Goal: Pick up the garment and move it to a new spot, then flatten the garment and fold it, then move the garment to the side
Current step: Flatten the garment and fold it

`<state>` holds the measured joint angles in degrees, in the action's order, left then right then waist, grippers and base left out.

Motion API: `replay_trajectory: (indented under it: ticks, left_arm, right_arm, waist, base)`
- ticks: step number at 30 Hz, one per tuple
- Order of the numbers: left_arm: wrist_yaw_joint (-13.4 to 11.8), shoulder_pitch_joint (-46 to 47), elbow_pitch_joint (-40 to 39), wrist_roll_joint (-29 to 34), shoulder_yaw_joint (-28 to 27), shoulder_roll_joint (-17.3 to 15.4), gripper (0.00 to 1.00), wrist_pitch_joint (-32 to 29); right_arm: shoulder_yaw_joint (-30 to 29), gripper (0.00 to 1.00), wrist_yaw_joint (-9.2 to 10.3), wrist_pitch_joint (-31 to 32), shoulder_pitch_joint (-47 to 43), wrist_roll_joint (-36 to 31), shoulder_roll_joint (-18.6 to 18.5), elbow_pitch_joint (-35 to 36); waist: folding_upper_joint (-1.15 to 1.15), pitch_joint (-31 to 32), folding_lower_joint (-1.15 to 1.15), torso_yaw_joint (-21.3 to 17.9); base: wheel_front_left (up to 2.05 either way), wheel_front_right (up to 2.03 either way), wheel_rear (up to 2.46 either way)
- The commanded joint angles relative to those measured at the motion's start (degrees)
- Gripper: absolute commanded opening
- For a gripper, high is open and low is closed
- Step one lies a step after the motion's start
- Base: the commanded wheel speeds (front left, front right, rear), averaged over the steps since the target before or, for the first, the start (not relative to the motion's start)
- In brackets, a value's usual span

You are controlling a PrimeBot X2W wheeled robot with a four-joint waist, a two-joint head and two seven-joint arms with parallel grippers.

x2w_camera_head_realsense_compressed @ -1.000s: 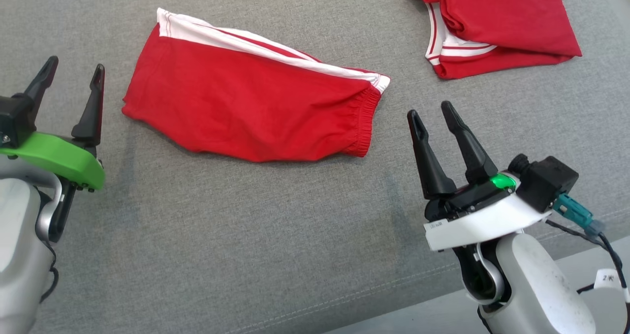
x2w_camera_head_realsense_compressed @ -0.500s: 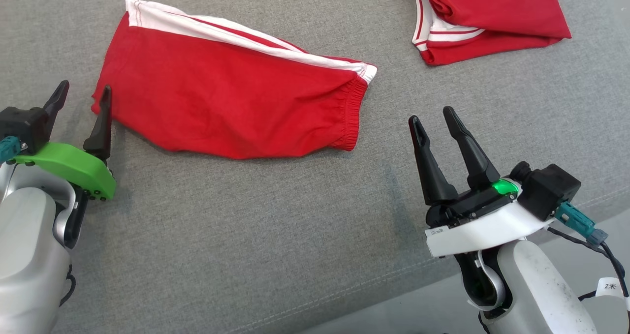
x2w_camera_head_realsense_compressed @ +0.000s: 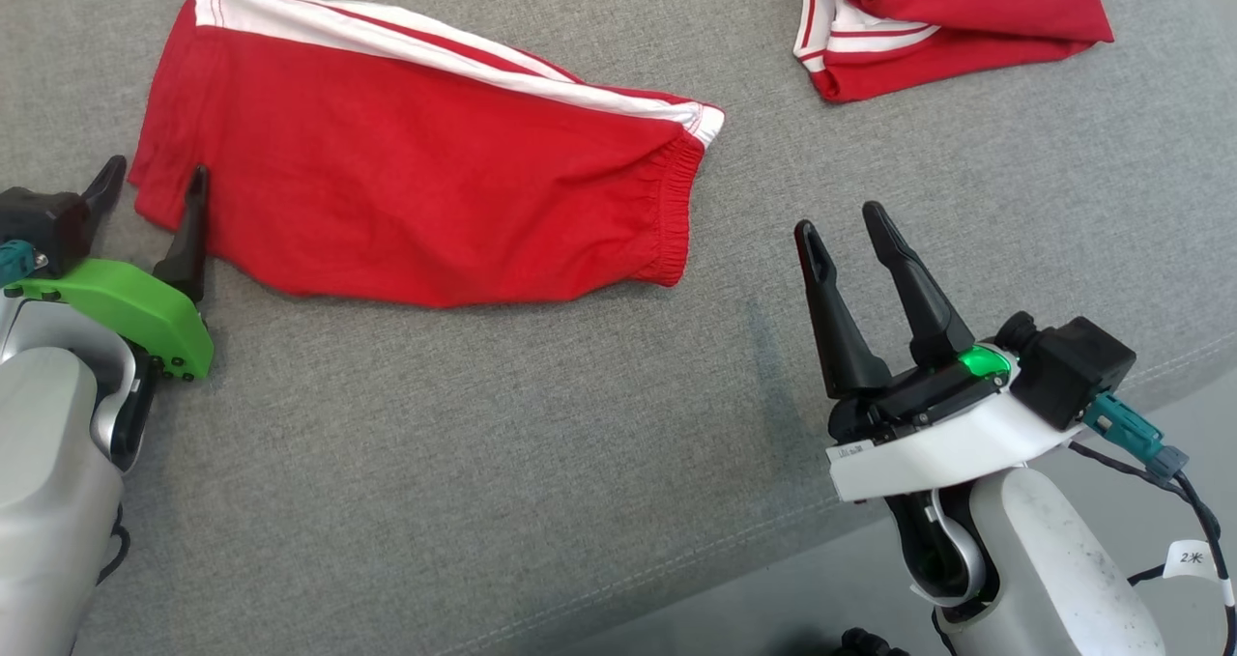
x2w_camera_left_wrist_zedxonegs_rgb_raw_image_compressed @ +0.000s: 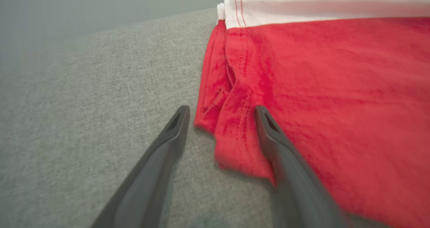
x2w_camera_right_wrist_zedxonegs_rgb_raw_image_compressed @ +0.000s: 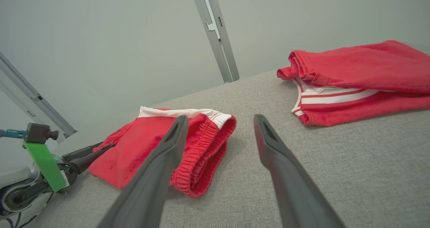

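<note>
Nearest, at the lower right of the head view: right hand [x2w_camera_head_realsense_compressed: 841, 216], fingers spread wide, nothing between them, poised over the bare grey fabric of the tabletop [x2w_camera_head_realsense_compressed: 483, 463], short of the shorts' elastic waistband [x2w_camera_head_realsense_compressed: 676, 207] and apart from it.

At the lower left: left hand [x2w_camera_head_realsense_compressed: 157, 165], fingers likewise spread and gripping nothing, set astride the near-left hem corner [x2w_camera_left_wrist_zedxonegs_rgb_raw_image_compressed: 235, 147] of the red shorts [x2w_camera_head_realsense_compressed: 416, 202]. One finger over the red cloth, the other over grey fabric just off the edge. Whether the tips touch cannot be told.

Farther out: the shorts themselves, lying fairly flat across the middle of the tabletop, hem to the left, waistband to the right, white stripe [x2w_camera_head_realsense_compressed: 435, 42] along the far edge. A small pucker of doubled cloth at the hem, seen from the left wrist.

Farthest, at the upper right: a second folded red garment [x2w_camera_head_realsense_compressed: 966, 18], well apart from the shorts.

Judged as a grasp being lined up on the hem corner. Fits equally a pickup for carrying the shorts to another spot and a grip for making a fold or sliding them aside; not settled by how the cloth lies. Either way, calls for closing on the corner and pinching every layer of it, not just the top one.
</note>
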<state>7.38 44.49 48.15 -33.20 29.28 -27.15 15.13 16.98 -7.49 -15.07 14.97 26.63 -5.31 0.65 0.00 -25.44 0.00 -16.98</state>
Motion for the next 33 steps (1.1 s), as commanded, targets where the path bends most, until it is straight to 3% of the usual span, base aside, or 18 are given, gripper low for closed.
replay_trajectory:
  ticks: [1, 2, 3, 4, 5, 17, 23, 33]
  left_arm:
    - [0.1, 0.2, 1.4, -1.4, 1.4, 0.1, 1.00, -0.3]
    - [0.1, 0.3, 2.1, -1.8, 2.5, 0.2, 0.98, -0.7]
    - [0.1, 0.6, 2.8, -2.2, 3.5, 0.1, 0.40, -0.8]
    - [0.1, 1.1, 3.5, -2.4, 4.0, -0.1, 0.05, -0.7]
    - [0.1, 1.4, 4.1, -2.8, 4.5, -0.1, 0.00, -0.6]
    - [0.1, 0.2, 3.9, -4.9, 7.1, 1.3, 0.00, -0.2]
    - [-0.1, -4.1, 1.1, -3.6, 3.3, 2.5, 0.00, -0.1]
    - [-1.5, -15.9, -5.7, 0.4, -4.6, 7.3, 0.00, -0.1]
  right_arm:
    - [0.1, 1.00, 0.00, -0.2, 0.6, -0.3, 0.1, -0.1]
    - [0.1, 1.00, 0.00, -0.2, 0.6, -0.4, 0.1, -0.2]
    - [0.0, 1.00, 0.00, -0.2, 0.7, -0.4, 0.2, -0.2]
    - [0.0, 1.00, 0.00, -0.2, 0.8, -0.4, 0.2, -0.1]
    - [-0.1, 1.00, 0.00, -0.2, 0.8, -0.5, 0.3, -0.1]
    - [-0.1, 1.00, 0.00, -0.2, -0.1, -0.6, 0.5, -0.1]
    - [0.5, 1.00, 0.00, -0.2, -0.5, -0.1, 0.5, -1.0]
    - [-0.7, 1.00, 0.00, -0.2, -2.4, 0.6, 1.0, -3.0]
  waist:
    - [0.00, -0.2, 0.00, -0.3]
    - [0.00, -0.2, 0.00, -0.4]
    - [0.00, -0.3, 0.00, -0.4]
    - [0.00, -0.2, 0.00, -0.4]
    - [0.00, -0.2, 0.00, -0.4]
    - [0.00, 3.3, 0.00, 1.6]
    - [0.00, 6.8, 0.00, 3.9]
    - [0.00, 12.2, 0.00, 7.3]
  base:
    - [0.00, 0.00, 0.00]
    - [0.00, 0.00, 0.00]
    - [0.00, 0.00, 0.00]
    - [0.00, 0.00, 0.00]
    - [0.00, 0.00, 0.00]
    - [0.00, 0.00, 0.00]
    - [0.00, 0.00, 0.00]
    - [0.00, 0.00, 0.00]
